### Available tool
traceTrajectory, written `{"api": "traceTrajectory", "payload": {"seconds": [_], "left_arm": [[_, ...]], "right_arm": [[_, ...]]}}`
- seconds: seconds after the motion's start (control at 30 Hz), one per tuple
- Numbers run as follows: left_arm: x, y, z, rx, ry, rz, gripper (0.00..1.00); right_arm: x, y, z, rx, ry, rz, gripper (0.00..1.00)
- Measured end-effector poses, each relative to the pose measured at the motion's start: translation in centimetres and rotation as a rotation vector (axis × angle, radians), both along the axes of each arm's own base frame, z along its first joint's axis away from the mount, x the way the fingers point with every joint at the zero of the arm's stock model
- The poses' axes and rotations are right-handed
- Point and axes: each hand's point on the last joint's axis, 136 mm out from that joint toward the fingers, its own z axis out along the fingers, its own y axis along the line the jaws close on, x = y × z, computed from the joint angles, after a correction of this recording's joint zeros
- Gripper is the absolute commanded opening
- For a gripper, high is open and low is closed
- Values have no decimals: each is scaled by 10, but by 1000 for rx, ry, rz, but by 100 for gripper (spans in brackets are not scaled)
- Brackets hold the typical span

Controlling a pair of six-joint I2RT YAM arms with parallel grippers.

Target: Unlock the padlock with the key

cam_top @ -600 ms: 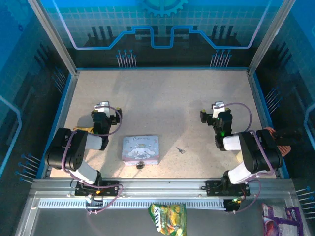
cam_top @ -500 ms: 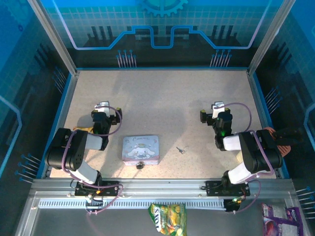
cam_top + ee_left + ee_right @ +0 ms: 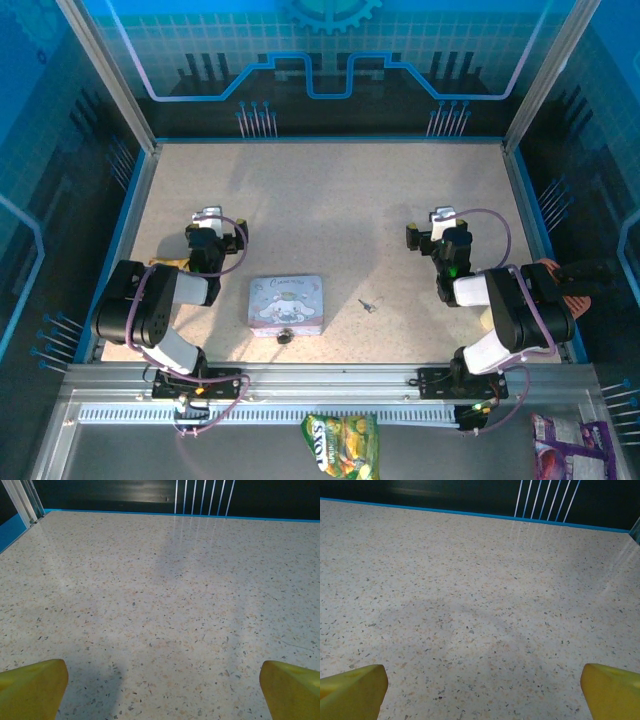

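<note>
Now, tiny dark metal padlock (image 3: 284, 337) close to the near edge of the speckled table (image 3: 330, 200), against the near side of a lilac cartoon-printed tin box (image 3: 286, 298); thin dark-grey metal key (image 3: 368, 304) just right of the tin. Spread wide and holding nothing, left gripper (image 3: 208, 218) and right gripper (image 3: 442, 220), bare surface beyond them to the far edge.

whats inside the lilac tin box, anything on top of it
The lilac cartoon-printed tin box lies shut, so its inside is hidden. Nothing rests on its lid. The tiny dark metal padlock sits at its near edge.
</note>
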Motion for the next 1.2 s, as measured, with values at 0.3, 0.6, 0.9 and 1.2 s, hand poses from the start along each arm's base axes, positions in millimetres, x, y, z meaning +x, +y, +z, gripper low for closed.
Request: {"api": "traceTrajectory", "payload": {"seconds": [0.3, 0.6, 0.9, 1.2], "left_arm": [[0, 0, 0, 0, 0, 0, 99], [0, -1, 1, 3, -3, -6, 99], [-21, -27, 66, 22, -91, -72, 99], [-60, -27, 184, -243, -167, -30, 99]], "right_arm": [[0, 0, 0, 3, 0, 4, 100], [0, 5, -1, 11, 5, 34, 100], [6, 10, 55, 24, -29, 61, 100], [-33, 18, 177, 240, -143, 84, 100]]}}
